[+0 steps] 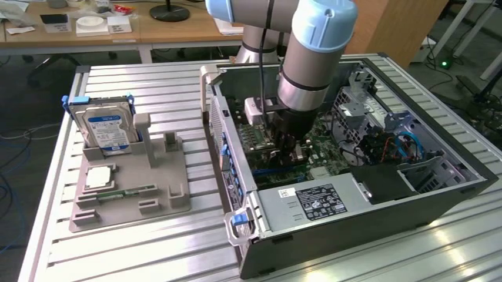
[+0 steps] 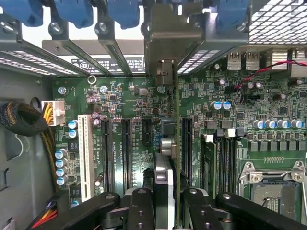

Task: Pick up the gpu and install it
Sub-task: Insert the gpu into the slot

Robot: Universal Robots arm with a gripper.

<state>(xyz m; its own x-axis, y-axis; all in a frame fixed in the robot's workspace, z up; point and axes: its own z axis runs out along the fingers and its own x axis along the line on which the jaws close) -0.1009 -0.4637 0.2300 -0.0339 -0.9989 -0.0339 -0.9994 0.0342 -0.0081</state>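
in the exterior view the arm reaches down into the open computer case (image 1: pixel 439 194), which lies on its side on a slatted metal table (image 1: pixel 117 247); the gripper (image 1: pixel 287 154) is low over the motherboard (image 1: pixel 330 155), between the case's rear wall toward the exterior view's left and the drive bays and cables toward the exterior view's right, with the power supply (image 1: pixel 314 202) just in front of it. the card itself is hard to make out here behind the black fingers. beside the case, on the exterior view's left, a grey holder tray (image 1: pixel 137 182) carries an upright hard drive (image 1: pixel 106 132) and a small green memory stick (image 1: pixel 126 192) lying flat. in the wrist view the gpu (image 2: pixel 176 139) is seen edge-on, a thin green board with a silver bracket (image 2: pixel 165 28) at its far end reaching up to the rear slot openings under the blue latches (image 2: pixel 76 12). the gripper (image 2: pixel 168 201) is narrowed onto the card, its black fingers (image 2: pixel 139 206) pressing either side of it. the card stands upright over the motherboard (image 2: pixel 268 96) among the long black expansion slots (image 2: pixel 126 153), with the memory slots (image 2: pixel 218 158) close on one side and free slots on the other; whether its edge is seated cannot be told
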